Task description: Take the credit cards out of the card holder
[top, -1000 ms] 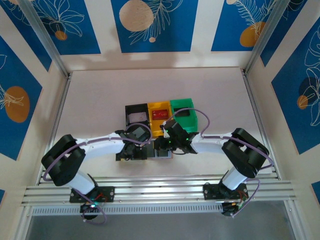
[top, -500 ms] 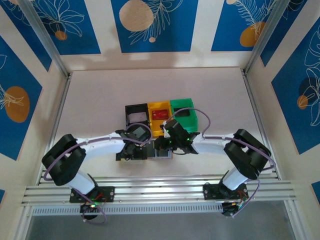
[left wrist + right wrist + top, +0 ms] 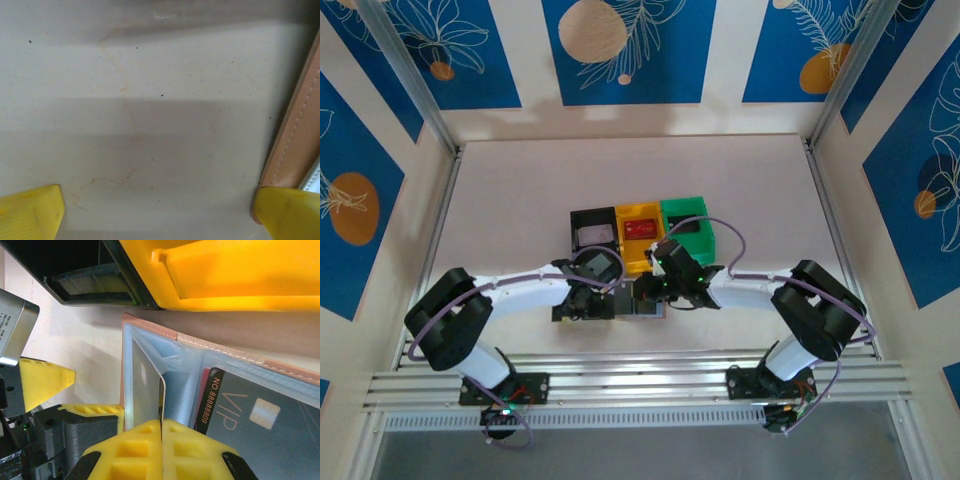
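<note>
Standing in a row on the surface (image 3: 520, 190) are three bins: a black bin (image 3: 592, 215), a yellow bin (image 3: 638, 211) and a green bin (image 3: 685, 207). One dark red card (image 3: 640, 229) lies in the yellow bin. Something pale sits in the black one, though I can't tell what.

The card holder (image 3: 182, 380) lies open on the surface just beside the yellow bin, between the two arms. Its pale pockets show three cards. A silver-grey card (image 3: 142, 390) stands partly out, and a dark VIP card (image 3: 250, 415) has a reddish card (image 3: 204, 385) tucked behind it.

The right end effector (image 3: 161, 432) is clenched on the silver-grey card's edge. The left end effector (image 3: 160, 215) is released, fingers wide, low over bare surface, with one fingertip (image 3: 290, 212) at the holder's tan edge.
</note>
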